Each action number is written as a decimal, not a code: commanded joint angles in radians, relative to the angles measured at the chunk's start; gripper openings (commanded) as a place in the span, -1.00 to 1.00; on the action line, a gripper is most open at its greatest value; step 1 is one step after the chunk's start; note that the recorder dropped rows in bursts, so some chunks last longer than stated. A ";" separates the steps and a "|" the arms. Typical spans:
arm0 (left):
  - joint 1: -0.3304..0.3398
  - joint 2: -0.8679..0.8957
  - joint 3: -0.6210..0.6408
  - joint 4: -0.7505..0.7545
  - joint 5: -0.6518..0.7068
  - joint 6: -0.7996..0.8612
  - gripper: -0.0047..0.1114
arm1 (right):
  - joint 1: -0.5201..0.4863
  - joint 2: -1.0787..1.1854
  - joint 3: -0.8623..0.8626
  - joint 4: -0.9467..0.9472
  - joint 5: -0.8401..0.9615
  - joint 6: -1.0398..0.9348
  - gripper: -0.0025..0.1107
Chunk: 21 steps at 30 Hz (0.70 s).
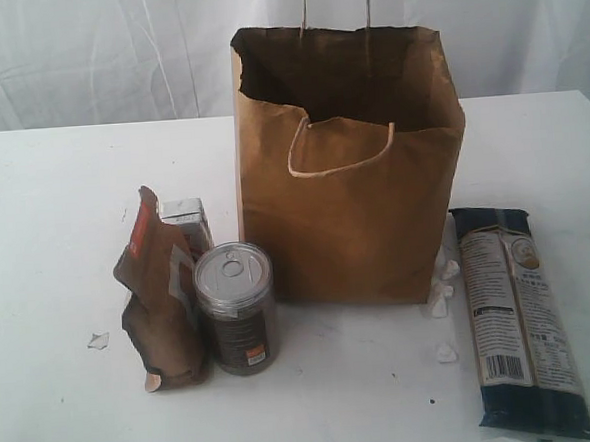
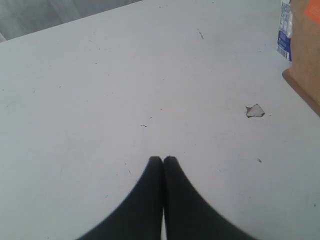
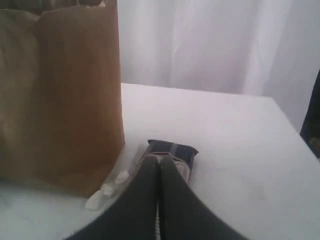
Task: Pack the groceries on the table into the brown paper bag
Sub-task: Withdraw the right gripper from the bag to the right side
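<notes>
exterior view: brown paper bag (image 1: 355, 217) upright, mouth open, mid table (image 1: 53, 196). 4 groceries out on tabletop. left of bag, tight cluster: brown foil pouch (image 1: 160, 299), small tin can (image 1: 236, 310), small white-blue carton (image 1: 186, 216) behind them. long dark pasta packet (image 1: 521, 317) flat, right of bag. bag contents hidden. left gripper (image 2: 163, 159) clenched, empty, over bare tabletop. right gripper (image 3: 159, 162) clenched, empty, high above tabletop, clear of packet. judged step: approach before pick. next move needs jaws parted, descent onto packet, lift over bag rim.
</notes>
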 commanded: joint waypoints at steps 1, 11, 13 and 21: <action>0.004 -0.003 0.004 0.000 -0.003 -0.003 -0.92 | -0.005 -0.002 0.020 -0.006 -0.005 0.045 -0.96; 0.003 -0.003 0.004 -0.322 -0.352 -0.325 -0.92 | -0.005 -0.002 0.020 -0.006 0.002 0.045 -0.96; 0.003 -0.003 0.004 -0.322 -0.424 -0.343 -0.92 | -0.005 -0.002 0.020 -0.006 -0.002 0.045 -0.96; 0.003 -0.003 -0.001 -0.426 -0.941 -0.156 -0.92 | -0.005 -0.002 0.020 -0.004 -0.007 0.045 -0.96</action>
